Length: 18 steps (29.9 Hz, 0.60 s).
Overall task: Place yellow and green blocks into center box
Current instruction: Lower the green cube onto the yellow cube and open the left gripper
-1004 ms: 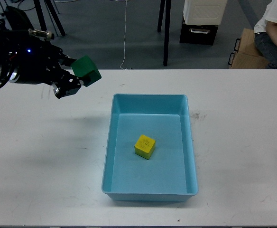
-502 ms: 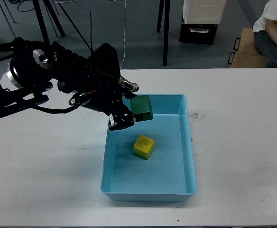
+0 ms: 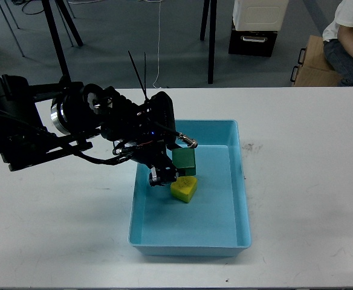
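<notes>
Green block (image 3: 184,161) lowered toward box (image 3: 240,181) since 0.5 s ago, clamped by left gripper (image 3: 170,169) above yellow block (image 3: 184,188). Judged light, rigid; flat sides gripped.

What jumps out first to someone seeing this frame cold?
The bulky black left arm reaching in from the left, its left gripper holding a dark green cube block above the light blue plastic box at the centre of the white table. Right below the green one, a yellow cube block rests on the box floor.
</notes>
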Each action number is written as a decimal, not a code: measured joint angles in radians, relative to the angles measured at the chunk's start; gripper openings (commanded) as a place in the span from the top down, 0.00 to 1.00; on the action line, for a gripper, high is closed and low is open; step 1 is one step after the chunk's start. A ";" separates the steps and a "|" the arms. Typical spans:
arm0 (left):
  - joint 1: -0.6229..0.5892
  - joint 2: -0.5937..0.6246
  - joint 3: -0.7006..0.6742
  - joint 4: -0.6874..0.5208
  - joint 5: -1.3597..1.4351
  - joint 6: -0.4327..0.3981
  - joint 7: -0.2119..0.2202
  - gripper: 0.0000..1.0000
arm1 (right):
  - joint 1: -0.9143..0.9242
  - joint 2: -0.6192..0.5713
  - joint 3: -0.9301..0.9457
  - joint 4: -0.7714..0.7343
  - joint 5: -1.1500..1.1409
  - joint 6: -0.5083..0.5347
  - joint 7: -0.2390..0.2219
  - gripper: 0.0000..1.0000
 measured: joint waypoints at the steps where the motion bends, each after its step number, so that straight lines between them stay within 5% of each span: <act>1: 0.001 0.000 0.002 -0.001 0.000 0.000 0.000 0.76 | 0.000 0.001 0.000 0.000 0.000 0.000 0.000 0.02; 6: 0.014 -0.004 0.004 0.000 0.000 0.000 0.000 0.72 | 0.000 0.002 0.000 0.000 0.000 0.000 0.000 0.02; 9: 0.029 -0.015 0.004 0.001 0.000 0.000 0.000 0.62 | 0.001 0.003 0.000 0.000 0.000 0.000 0.000 0.02; 12: 0.038 -0.026 0.004 0.002 0.000 0.000 0.000 0.40 | 0.001 0.004 0.000 0.000 0.000 0.000 0.000 0.02; 18: 0.043 -0.032 0.004 0.005 0.000 0.000 0.000 0.27 | 0.002 0.004 0.000 0.000 0.000 0.000 0.000 0.02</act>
